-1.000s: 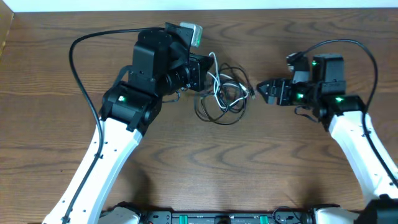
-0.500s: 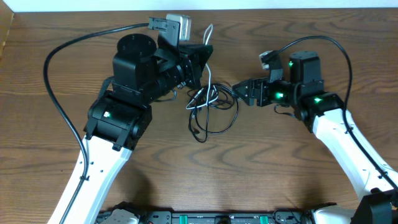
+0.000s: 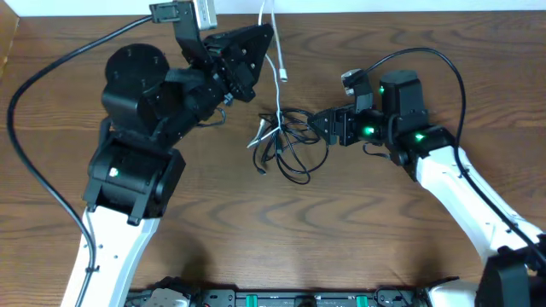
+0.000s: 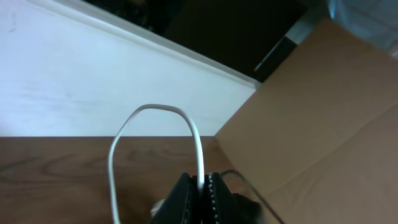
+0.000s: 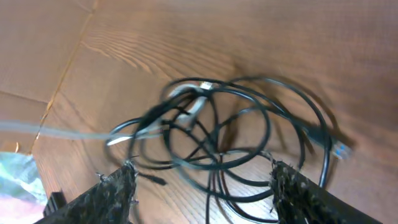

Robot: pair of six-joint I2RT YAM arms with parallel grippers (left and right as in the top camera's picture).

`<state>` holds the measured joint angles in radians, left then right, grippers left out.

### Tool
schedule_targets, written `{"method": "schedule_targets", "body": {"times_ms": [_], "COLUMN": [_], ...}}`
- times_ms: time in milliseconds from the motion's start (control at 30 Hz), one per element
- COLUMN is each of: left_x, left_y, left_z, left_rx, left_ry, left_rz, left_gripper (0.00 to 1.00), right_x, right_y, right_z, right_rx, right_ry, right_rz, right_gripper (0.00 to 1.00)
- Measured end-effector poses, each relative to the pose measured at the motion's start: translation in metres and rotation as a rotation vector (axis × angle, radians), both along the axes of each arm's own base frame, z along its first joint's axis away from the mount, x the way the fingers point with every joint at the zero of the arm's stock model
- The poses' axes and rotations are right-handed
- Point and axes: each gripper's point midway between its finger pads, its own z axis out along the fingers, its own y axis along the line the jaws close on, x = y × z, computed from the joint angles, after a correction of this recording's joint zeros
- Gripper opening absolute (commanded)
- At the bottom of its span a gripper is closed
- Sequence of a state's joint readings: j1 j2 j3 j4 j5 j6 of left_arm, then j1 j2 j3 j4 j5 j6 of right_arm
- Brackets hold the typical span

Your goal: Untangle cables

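Since a second ago the white cable [image 3: 276, 47] has been drawn up and away from the bundle. It was bunched with the rest beside the left arm; now a long stretch of it rises toward the far edge of the table [image 3: 384, 239], and its plug end dangles free above the knot. The black cable [image 3: 294, 158] has slid a little toward the middle. It lies on the wood in loose overlapping loops, with the lower part of the white one still threaded through them.

The left gripper [image 3: 266, 36] has climbed and swung back with that pull. In the left wrist view it [image 4: 200, 186] is clenched on the white cable [image 4: 155, 109], which arches out of the closed jaws in a narrow hoop. Holding it high most likely serves to put tension on the white strand, so that it slides out of the black loops rather than dragging them along.

The right gripper [image 3: 326, 126] has come in from the right and now sits just beside the knot, well above the table. Its wrist view shows the jaws [image 5: 202, 171] partly open and grasping nothing, with the black cable [image 5: 267, 134] directly ahead of them. It seems placed to pin or take the black loops as an anchor against the lift.
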<state>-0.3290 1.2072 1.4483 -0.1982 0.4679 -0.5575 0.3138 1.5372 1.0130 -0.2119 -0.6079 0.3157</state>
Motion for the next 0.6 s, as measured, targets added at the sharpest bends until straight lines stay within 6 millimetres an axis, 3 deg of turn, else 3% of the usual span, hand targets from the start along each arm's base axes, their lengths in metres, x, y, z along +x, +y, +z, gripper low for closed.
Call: {"method": "schedule_targets", "body": {"times_ms": [133,333,600], "left_x": [-0.001,-0.004,-0.002], "left_y": [0.000,0.001,0.015], "left_z": [0.009,0.036,0.039], "left_rx": [-0.041,-0.126,-0.159], "left_ry": [-0.007,-0.072,-0.053], "left_rz": [-0.004,-0.008,0.028], "left_gripper": [0.07,0.07,0.07], "right_x": [0.001,-0.001,-0.015], "right_y": [0.015,0.043,0.057], "right_z": [-0.013,0.018,0.040], "right_rx": [0.009,0.105,0.184], "right_ry": [0.017,-0.144,-0.254], "right_rz": [0.028,0.172,0.332], "right_gripper": [0.73,0.74,0.73]}}
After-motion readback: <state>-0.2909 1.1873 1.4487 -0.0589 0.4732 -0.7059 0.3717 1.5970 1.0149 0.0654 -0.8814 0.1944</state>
